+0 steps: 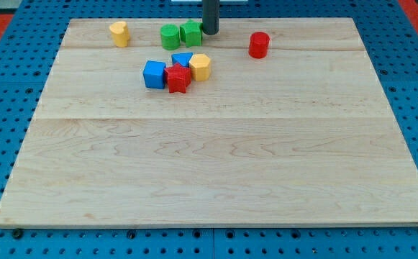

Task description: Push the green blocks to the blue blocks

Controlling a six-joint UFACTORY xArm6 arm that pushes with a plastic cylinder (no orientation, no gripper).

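Item, yellow block (119, 33): far to the view's left of my tip, out of play.
Item, blue cube (154, 74) and second blue block (183, 60): below-left of my tip, crowded by red block (178, 78) and yellow hexagonal block (200, 67).
Item, green cylinder (170, 37) and green block (191, 33): touching, just left of my tip.
Item, my tip (210, 32): bare rod, holds nothing. I judge it should circle above the greens, then push downward slowly.
Item, red cylinder (259, 44): right, apart.

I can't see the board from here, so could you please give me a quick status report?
My tip at view's top, right of green blocks, about touching. Blue blocks just below them, apart. Red block and yellow block crowd the blue.
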